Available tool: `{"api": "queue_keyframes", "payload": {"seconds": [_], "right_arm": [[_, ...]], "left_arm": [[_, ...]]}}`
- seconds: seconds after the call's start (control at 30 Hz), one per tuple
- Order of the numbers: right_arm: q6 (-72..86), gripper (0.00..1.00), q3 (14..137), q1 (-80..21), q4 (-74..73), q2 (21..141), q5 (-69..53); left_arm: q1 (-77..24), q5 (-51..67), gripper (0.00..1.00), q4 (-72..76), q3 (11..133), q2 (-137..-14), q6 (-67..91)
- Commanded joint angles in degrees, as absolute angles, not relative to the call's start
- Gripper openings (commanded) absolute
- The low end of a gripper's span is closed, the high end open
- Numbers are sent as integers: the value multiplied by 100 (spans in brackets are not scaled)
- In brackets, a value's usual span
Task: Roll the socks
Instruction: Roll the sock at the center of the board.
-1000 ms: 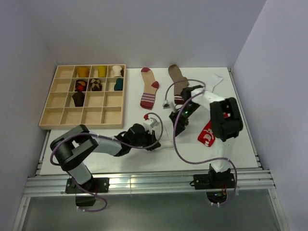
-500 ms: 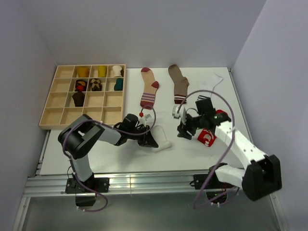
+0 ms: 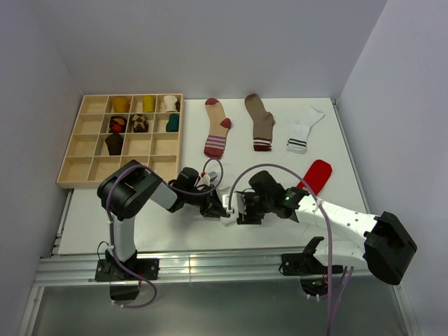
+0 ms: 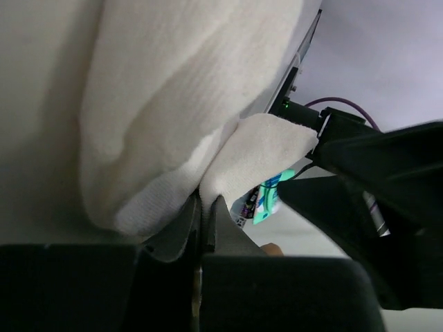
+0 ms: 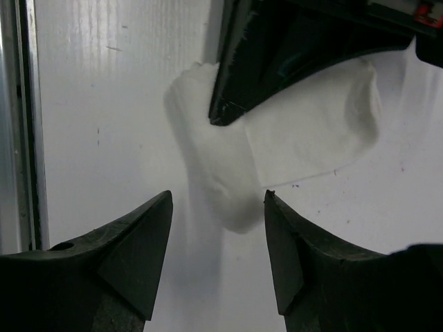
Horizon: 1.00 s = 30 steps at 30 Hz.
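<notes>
Within the last second the right arm has been swung away from the far row of socks and brought closer to the plain white sock, and the right jaws have been spread wider on the way. They are now held apart, with the free end of the plain white sock [image 5: 228,187] lying just ahead of the tips and between them, not yet touched. The left jaws have been kept clamped together on the other end of the same sock throughout; in the left wrist view a fold of white fabric is seen pinched right at the tips. The red sock [image 3: 314,175], which was partly hidden by the right arm half a second ago, still lies flat, well off to the side of them and beside the right forearm. The brown sock [image 3: 261,123] and the striped white sock [image 3: 302,131] lie unrolled far beyond both pairs of jaws. It is judged that the white sock has been taken up for rolling. One end is anchored, and the free end is about to be gripped so that it can be turned over. No roll has been formed yet.
</notes>
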<state>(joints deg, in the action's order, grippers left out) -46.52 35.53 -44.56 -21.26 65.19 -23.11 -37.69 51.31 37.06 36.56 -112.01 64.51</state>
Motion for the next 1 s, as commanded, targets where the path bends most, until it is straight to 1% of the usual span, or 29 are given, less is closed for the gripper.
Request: {"api": "queue_keyframes", "payload": {"seconds": [0.0, 0.07, 0.13, 0.43, 0.53, 0.67, 0.73, 0.77, 0.8, 0.87, 0.97], "right_arm": [[-4632, 63, 3323, -4921, -1460, 6609, -1636], [-4553, 61, 3305, -5220, -1301, 6750, -1303], [-4509, 60, 3340, -5387, -1275, 6986, -1222], [-4605, 59, 3498, -5449, -993, 7760, -993], [-4632, 54, 3638, -5449, -1037, 8067, -949], [-4570, 42, 3753, -5449, -958, 8332, -826], [-4614, 38, 3753, -5432, -967, 8384, -835], [-4623, 31, 3779, -5432, -1010, 8402, -861], [-4649, 27, 3805, -5423, -1080, 8402, -905], [-4702, 20, 3937, -5353, -1484, 8385, -1115], [-4764, 18, 4209, -5177, -2213, 8358, -1318]], "left_arm": [[-3665, 5229, 0, 3885, 3595, -11259, 6636], [-3630, 5247, 0, 3841, 3638, -11276, 6618], [-3612, 5273, 0, 3902, 3665, -11303, 6653], [-3612, 5317, 0, 3753, 3674, -11259, 6434], [-3604, 5387, 0, 3805, 3700, -11268, 6442], [-3612, 5431, 0, 3850, 3726, -11154, 6442], [-3612, 5440, 0, 3701, 3753, -11084, 6346], [-3612, 5388, 2, 3578, 3796, -11066, 6285], [-3612, 5327, 4, 3473, 3832, -11031, 6101], [-3612, 5012, 11, 2937, 3955, -10829, 5846], [-3604, 4581, 23, 2084, 4209, -10442, 5213]]}}
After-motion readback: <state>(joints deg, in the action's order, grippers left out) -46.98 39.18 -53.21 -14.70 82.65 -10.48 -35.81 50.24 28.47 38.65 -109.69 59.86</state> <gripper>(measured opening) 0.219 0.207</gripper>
